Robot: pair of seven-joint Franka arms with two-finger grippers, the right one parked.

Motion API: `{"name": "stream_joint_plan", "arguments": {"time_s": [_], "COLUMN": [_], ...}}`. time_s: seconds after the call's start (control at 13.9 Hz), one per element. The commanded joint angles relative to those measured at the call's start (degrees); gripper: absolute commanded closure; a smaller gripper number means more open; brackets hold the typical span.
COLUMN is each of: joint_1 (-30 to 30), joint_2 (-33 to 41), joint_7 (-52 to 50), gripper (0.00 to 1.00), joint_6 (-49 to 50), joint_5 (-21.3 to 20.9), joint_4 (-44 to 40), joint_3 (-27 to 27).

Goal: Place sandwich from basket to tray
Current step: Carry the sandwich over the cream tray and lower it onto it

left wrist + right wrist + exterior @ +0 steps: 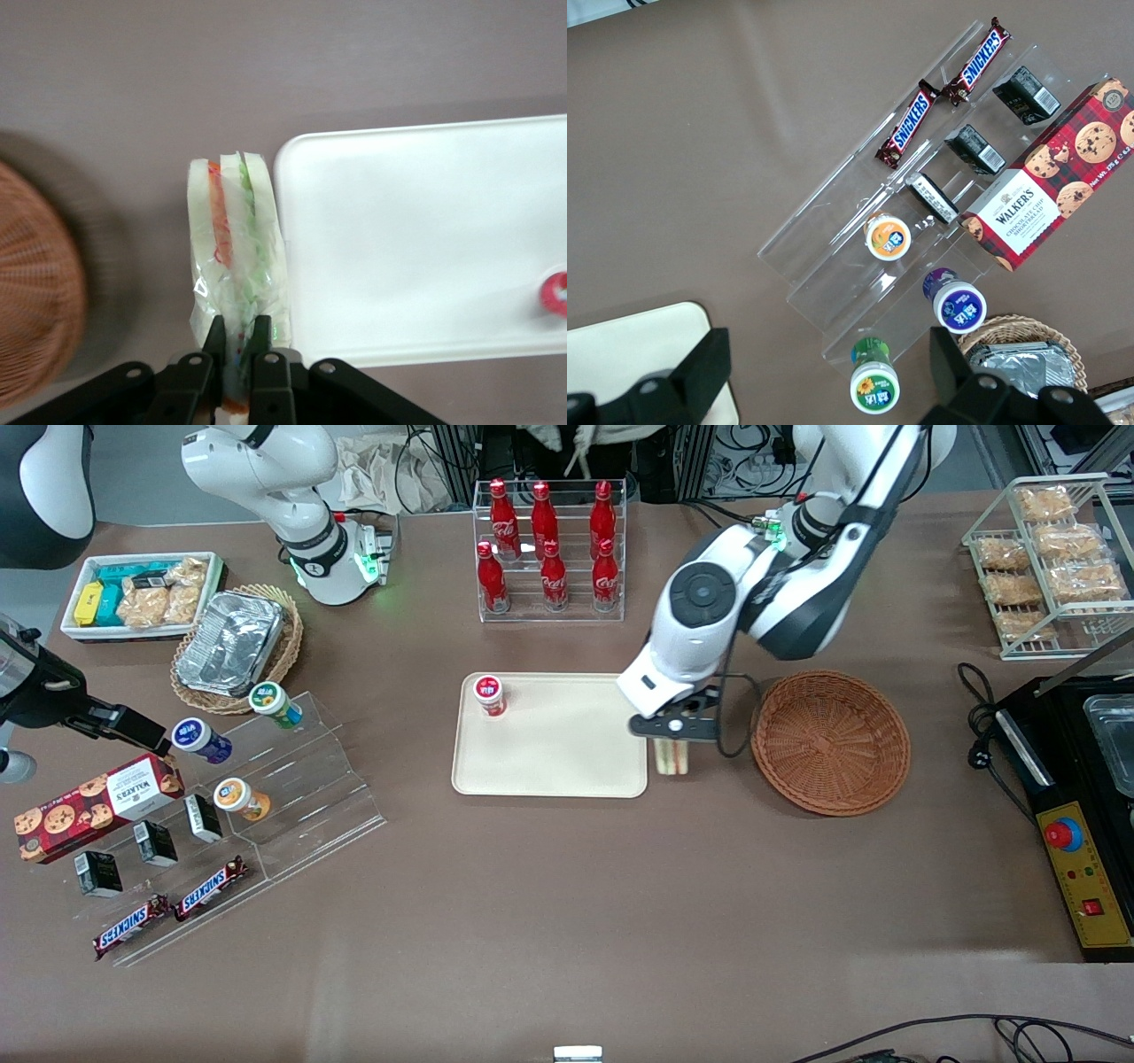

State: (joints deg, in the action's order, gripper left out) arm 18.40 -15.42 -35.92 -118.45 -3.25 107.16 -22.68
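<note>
My left gripper [673,737] is shut on the sandwich [672,757], a plastic-wrapped wedge of pale bread with orange and green layers. It hangs over bare table between the cream tray [549,771] and the reddish-brown wicker basket [830,742], close to the tray's edge. In the left wrist view the black fingers [213,341] pinch the sandwich [237,257] at its wrapper end, with the tray [425,239] beside it and the basket [35,283] blurred toward the working arm's end. The basket holds nothing.
A red-capped cup [489,694] stands on the tray's corner farthest from the basket. A rack of red cola bottles [549,549] stands farther from the front camera. A black appliance [1081,797] and its cable [979,726] lie toward the working arm's end. A clear snack stand [257,797] lies toward the parked arm's end.
</note>
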Motion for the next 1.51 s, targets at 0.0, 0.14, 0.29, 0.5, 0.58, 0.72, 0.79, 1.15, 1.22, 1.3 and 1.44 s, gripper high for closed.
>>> {"name": "stream_joint_plan", "arguments": {"time_s": [0.0, 0.14, 0.29, 0.5, 0.58, 0.72, 0.79, 1.15, 1.22, 1.3, 1.44], "joint_1": [4.2, 5.8, 6.3, 7.4, 7.5, 7.6, 7.6, 7.4, 6.9, 6.2, 4.9], "joint_2": [-3.1, -5.4, -6.9, -9.4, -10.1, -11.3, -11.8, -11.6, -10.6, -9.6, -7.1], "joint_7": [-5.5, -9.2, -9.5, -10.1, -11.0, -12.8, -13.5, -13.3, -13.3, -13.1, -13.1], "gripper": [1.0, 1.0, 1.0, 1.0, 1.0, 1.0, 1.0, 0.01, 0.01, 0.01, 0.01], "joint_6": [-4.4, -7.3, -8.6, -13.0, -14.1, -14.8, -14.9, -12.3, -8.0, -4.6, 2.0], "joint_5": [-3.0, -5.7, -6.2, -8.8, -9.7, -12.1, -13.0, -14.5, -14.4, -14.3, -13.9], "joint_4": [-0.5, -0.4, -0.1, 1.5, 1.6, 1.6, 1.6, 2.1, 1.2, -0.6, -3.6], "joint_3": [0.7, 0.7, 0.7, 0.8, 0.8, 0.8, 0.7, 0.8, 0.8, 0.7, 0.7]}}
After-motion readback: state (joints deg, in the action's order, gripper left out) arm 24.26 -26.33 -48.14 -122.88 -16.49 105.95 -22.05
